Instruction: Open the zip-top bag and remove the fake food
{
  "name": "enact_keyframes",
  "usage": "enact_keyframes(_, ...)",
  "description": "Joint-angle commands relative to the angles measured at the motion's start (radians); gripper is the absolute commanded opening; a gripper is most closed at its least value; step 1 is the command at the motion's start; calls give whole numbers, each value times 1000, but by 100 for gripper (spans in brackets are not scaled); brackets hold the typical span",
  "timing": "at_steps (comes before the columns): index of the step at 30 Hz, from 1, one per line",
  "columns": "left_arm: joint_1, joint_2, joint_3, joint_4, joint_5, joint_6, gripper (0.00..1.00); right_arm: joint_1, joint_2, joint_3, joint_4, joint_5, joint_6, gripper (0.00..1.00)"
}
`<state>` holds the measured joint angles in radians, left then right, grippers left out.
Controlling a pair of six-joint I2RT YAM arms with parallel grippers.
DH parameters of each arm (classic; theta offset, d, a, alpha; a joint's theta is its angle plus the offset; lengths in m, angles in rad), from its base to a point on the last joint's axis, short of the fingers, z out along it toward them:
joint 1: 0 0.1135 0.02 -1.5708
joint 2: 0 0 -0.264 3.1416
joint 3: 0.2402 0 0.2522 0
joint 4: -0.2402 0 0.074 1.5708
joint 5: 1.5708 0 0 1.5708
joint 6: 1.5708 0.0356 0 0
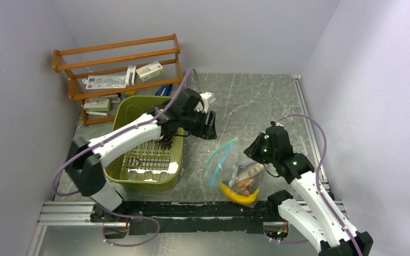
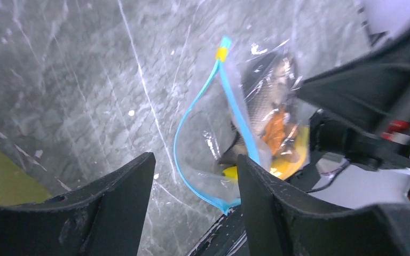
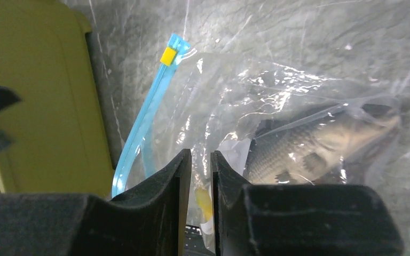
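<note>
Closest to the lens, our right hand (image 3: 200, 154) had its two black fingers (image 3: 160, 181) drawn nearly together, with only a thin slit between them. The tips sat right over the clear film of the zip-top bag (image 3: 256, 96). We could not tell whether any film was caught in the slit.

Just past the tips lay the fake food (image 1: 244, 181), inside the bag. A grey fish (image 3: 309, 144) pressed against the plastic, and orange pieces (image 2: 275, 130) lay beside it. A yellow banana (image 1: 239, 194) curved along the bag's near end.

The blue zip strip (image 3: 144, 122) ran off to the left of the fingers, with a yellow slider tab (image 3: 167, 55) at its far end. From above, the strip's two sides stood apart in a loop, so the mouth was open.

The bag rested on the grey table (image 1: 256, 101), between the right hand and the green bin (image 1: 144, 184).

Our left hand (image 2: 195, 160) was spread wide and held nothing, and the bag showed through its gap, well apart from the hand. That hand hung by the bin's far right corner. A wooden rack (image 1: 117, 58) with small packets stood beyond the bin, against the back wall.
</note>
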<state>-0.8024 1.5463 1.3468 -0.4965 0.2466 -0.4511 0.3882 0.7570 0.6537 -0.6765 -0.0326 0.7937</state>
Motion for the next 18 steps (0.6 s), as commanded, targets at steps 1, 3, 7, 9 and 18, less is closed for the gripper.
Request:
enact_keyframes(1, -25, 115, 56, -129, -119, -67, 68, 5, -58, 31, -140, 121, 26, 21)
enact_keyframes(3, -31, 131, 36, -70, -69, -86, 68, 5, -69, 34, -173, 141, 36, 21)
enact_keyframes(7, -51, 193, 35, -26, -20, -121, 65, 5, -74, 16, -224, 200, 97, 22)
enact_keyframes(9, -76, 234, 47, -41, -39, -131, 63, 5, -64, 10, -248, 207, 118, 22)
enact_keyframes(18, -142, 287, -20, 105, 178, -131, 55, 5, -28, 37, -381, 186, 195, 23)
